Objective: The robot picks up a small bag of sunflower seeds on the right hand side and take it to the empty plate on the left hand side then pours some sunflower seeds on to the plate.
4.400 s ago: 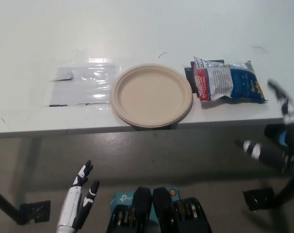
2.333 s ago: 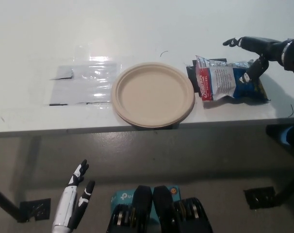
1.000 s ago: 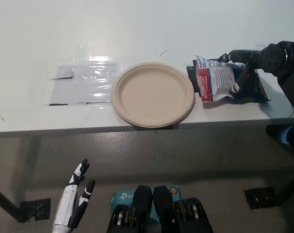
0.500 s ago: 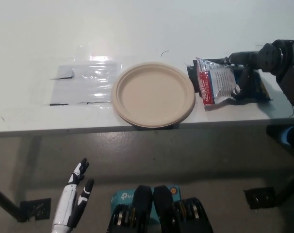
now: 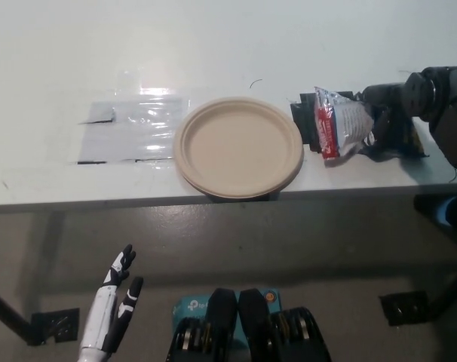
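The black right hand [image 5: 391,113] is open against the crinkled silver, red and blue seed bag [image 5: 341,124] on the white table [image 5: 213,53], right of the round beige paper plate [image 5: 237,146]. The white left hand [image 5: 111,313] hangs low, fingers apart.

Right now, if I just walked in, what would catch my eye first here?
Probably the black right hand at the table's right end, open against a crumpled seed bag. Just left of it sits an empty tan plate near the table's front edge. The white left hand hangs open below the table, at lower left.
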`<action>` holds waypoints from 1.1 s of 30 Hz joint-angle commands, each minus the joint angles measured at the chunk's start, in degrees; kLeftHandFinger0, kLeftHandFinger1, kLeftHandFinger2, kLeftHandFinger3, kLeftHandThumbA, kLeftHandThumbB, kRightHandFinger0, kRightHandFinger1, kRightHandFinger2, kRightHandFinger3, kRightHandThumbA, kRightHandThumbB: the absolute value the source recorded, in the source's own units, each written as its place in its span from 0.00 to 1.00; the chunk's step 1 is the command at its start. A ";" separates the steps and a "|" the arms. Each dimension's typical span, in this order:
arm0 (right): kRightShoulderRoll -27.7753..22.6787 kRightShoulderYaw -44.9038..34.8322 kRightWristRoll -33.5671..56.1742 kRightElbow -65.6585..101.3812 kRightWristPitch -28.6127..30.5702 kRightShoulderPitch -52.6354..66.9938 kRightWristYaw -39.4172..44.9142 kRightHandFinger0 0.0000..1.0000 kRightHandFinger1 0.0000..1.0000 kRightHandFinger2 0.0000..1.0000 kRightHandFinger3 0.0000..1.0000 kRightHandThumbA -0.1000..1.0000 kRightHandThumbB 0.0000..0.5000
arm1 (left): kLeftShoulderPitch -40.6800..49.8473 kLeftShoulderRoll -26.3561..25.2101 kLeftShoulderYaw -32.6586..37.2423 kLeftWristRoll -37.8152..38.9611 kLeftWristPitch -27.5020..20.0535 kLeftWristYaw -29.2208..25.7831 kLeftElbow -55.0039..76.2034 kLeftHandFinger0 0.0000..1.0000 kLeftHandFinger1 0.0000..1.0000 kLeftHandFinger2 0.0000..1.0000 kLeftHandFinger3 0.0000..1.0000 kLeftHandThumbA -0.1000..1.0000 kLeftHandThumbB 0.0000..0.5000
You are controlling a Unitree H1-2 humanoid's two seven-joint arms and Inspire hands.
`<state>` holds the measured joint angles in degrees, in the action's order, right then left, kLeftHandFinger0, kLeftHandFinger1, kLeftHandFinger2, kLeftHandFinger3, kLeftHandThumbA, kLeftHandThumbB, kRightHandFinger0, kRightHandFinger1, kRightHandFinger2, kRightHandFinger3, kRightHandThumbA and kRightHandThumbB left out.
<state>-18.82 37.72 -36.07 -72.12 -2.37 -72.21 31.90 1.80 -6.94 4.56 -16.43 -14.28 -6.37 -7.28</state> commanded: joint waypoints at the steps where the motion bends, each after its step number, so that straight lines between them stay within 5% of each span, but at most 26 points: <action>1: 0.79 -0.06 -0.77 -3.54 -2.02 -0.78 -2.14 1.00 1.00 1.00 1.00 0.59 1.00 | -0.88 -0.70 -0.44 0.72 -1.37 0.57 2.00 1.00 1.00 1.00 1.00 1.00 0.65; 3: 1.32 -0.25 -0.76 -4.49 -1.66 0.56 -5.32 1.00 1.00 1.00 1.00 0.53 1.00 | -0.88 -0.70 -0.45 0.68 -1.39 0.56 1.96 1.00 1.00 1.00 1.00 1.00 0.64; 5: 1.79 -0.89 -0.09 -5.46 -1.82 1.12 -6.59 0.73 1.00 1.00 1.00 0.46 1.00 | -0.89 -0.69 -0.45 0.38 -1.22 0.42 1.98 1.00 1.00 1.00 1.00 1.00 0.65; 6: 1.99 -1.82 0.48 -5.65 -0.56 2.78 -11.29 0.52 0.80 1.00 1.00 0.31 1.00 | -0.75 -0.79 -0.51 0.67 -1.12 0.64 2.31 1.00 1.00 1.00 1.00 1.00 0.65; 7: 2.06 -1.77 0.27 -5.77 -0.27 3.10 -12.45 0.41 0.66 1.00 1.00 0.28 1.00 | -0.75 -0.79 -0.52 0.70 -1.13 0.66 2.32 1.00 1.00 1.00 1.00 1.00 0.64; 9: 1.95 -0.61 -1.37 -5.57 0.98 3.89 -15.89 0.66 0.85 1.00 1.00 0.18 0.81 | -1.14 -0.70 -0.61 0.74 -1.51 0.45 2.02 1.00 1.00 1.00 1.00 1.00 0.66; 10: 2.02 -0.71 -1.62 -5.46 1.51 5.13 -20.34 0.57 0.68 0.84 1.00 0.01 0.61 | -1.26 -0.68 -0.71 0.90 -1.63 0.42 1.92 1.00 1.00 1.00 1.00 1.00 0.66; 11: 1.89 -0.98 -1.47 -5.37 2.86 5.84 -22.85 0.42 0.48 0.63 1.00 0.00 0.52 | -1.31 -0.68 -0.75 0.95 -1.53 0.44 1.99 1.00 1.00 1.00 1.00 1.00 0.66; 12: 1.79 -1.23 -1.37 -5.32 4.63 6.75 -26.29 0.18 0.27 0.42 0.88 0.00 0.41 | -1.36 -0.72 -0.83 1.05 -1.54 0.46 2.02 1.00 1.00 1.00 1.00 1.00 0.66; 13: 1.80 -1.28 -1.34 -5.37 5.19 7.04 -27.50 0.05 0.24 0.45 0.74 0.00 0.40 | -1.35 -0.76 -0.86 1.10 -1.56 0.48 2.04 1.00 1.00 1.00 1.00 1.00 0.66; 14: 1.75 -1.93 -0.75 -5.45 6.33 7.84 -29.90 0.01 0.13 0.36 0.50 0.00 0.36 | -1.33 -0.85 -0.84 0.87 -1.33 0.50 2.13 1.00 1.00 1.00 1.00 1.00 0.66; 16: 1.66 -2.44 -0.28 -5.60 7.70 8.45 -32.15 0.02 0.30 0.65 0.58 0.00 0.29 | -1.36 -0.86 -0.89 0.94 -1.16 0.57 2.22 1.00 1.00 1.00 1.00 1.00 0.66; 17: 1.58 -2.78 -0.05 -5.64 8.38 8.80 -33.14 0.07 0.48 0.92 0.75 0.00 0.32 | -1.34 -0.82 -0.89 0.74 -1.10 0.46 2.25 1.00 1.00 1.00 1.00 1.00 0.66; 18: 1.51 -3.08 0.12 -5.65 9.01 9.07 -33.97 0.11 0.63 1.00 0.92 0.00 0.33 | -1.35 -0.81 -0.90 0.72 -1.13 0.43 2.19 1.00 1.00 1.00 1.00 1.00 0.65; 20: 1.35 -3.26 0.03 -5.57 10.25 9.44 -35.48 0.12 0.74 1.00 1.00 0.00 0.33 | -1.42 -0.81 -0.95 0.65 -1.19 0.37 2.07 1.00 1.00 1.00 1.00 1.00 0.67; 27: 0.99 -4.55 0.52 -6.22 14.66 9.43 -39.92 0.16 0.79 1.00 1.00 0.00 0.33 | -1.90 -0.75 -1.20 0.14 -0.81 0.26 2.16 1.00 1.00 1.00 1.00 1.00 0.66; 33: 0.71 -6.10 1.10 -5.86 16.63 7.93 -41.08 0.03 0.60 0.98 0.92 0.00 0.38 | -2.10 -0.67 -1.24 -0.02 -1.01 0.10 1.87 1.00 1.00 1.00 1.00 1.00 0.64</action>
<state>-17.73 32.65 -36.21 -77.00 10.63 -63.81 -7.89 0.66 -6.97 3.56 -16.24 -14.27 -6.37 -6.77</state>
